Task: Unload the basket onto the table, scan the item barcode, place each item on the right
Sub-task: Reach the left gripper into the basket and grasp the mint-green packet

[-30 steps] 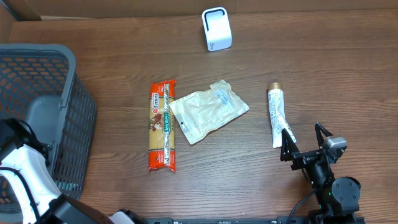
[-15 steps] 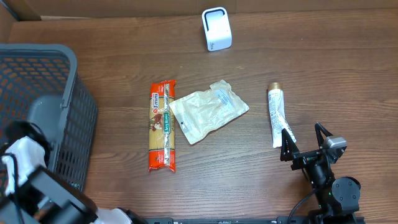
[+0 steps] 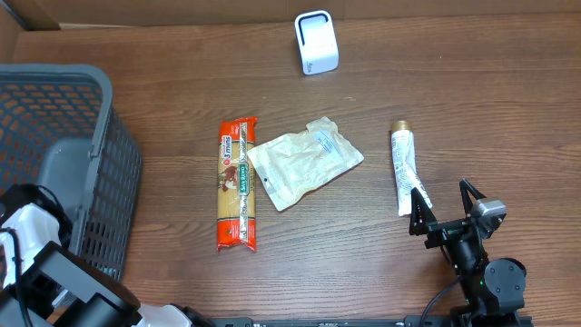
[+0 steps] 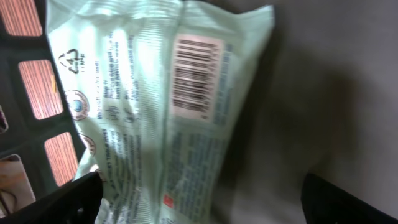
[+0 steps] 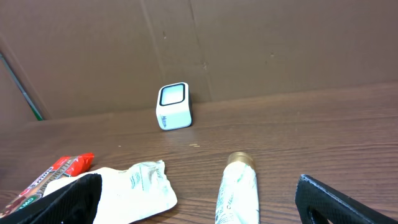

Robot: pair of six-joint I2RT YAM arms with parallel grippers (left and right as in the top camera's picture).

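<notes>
Left claw (image 4: pixel 214 202) released above green packet (image 4: pixel 155 112) in basket (image 3: pixel 54 71), edges cut off | right claw (image 3: pixel 443 207) released | packet hidden overhead

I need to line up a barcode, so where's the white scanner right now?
In the overhead view the white scanner stands near the far edge of the table, beyond the clear pouch and farther back and left of the tube.

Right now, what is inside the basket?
A pale green packet lies in the basket, barcode up, below the open left gripper. From overhead, the left arm covers it, and other contents cannot be ruled out.
</notes>
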